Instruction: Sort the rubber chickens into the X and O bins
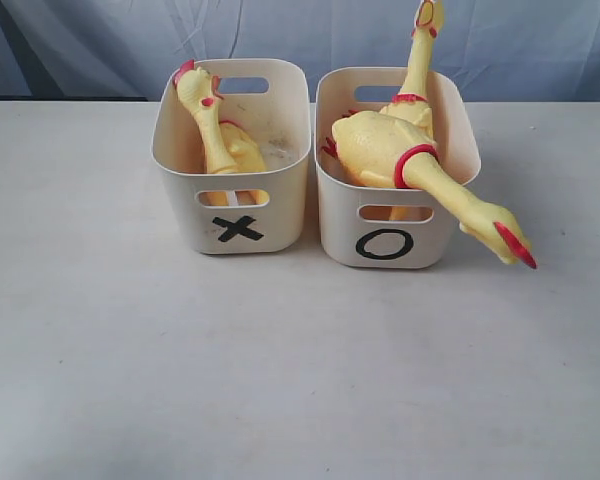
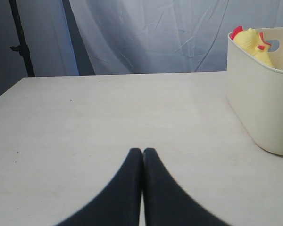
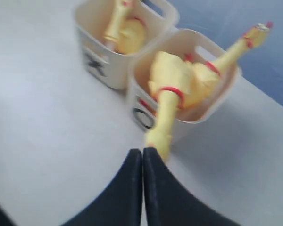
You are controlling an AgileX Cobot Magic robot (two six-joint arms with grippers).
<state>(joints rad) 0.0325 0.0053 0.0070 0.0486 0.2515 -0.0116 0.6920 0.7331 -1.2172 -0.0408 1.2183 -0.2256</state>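
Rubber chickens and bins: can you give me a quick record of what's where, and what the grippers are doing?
X bin: holds the lone chicken, head at the rim
O bin: holds two
overhanging chicken: neck hangs out over the O bin's labelled side
upright chicken: neck sticks up past the far rim
left gripper: shut, empty
right gripper: shut, empty

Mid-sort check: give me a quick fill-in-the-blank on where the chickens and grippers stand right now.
The X bin holds ___ chicken.
The O bin holds ___ chickens.
The drooping chicken, its head hanging outside over the rim, lies in the ___ bin.
The left gripper and right gripper are both empty and ___.
Missing words: one; two; O; shut.
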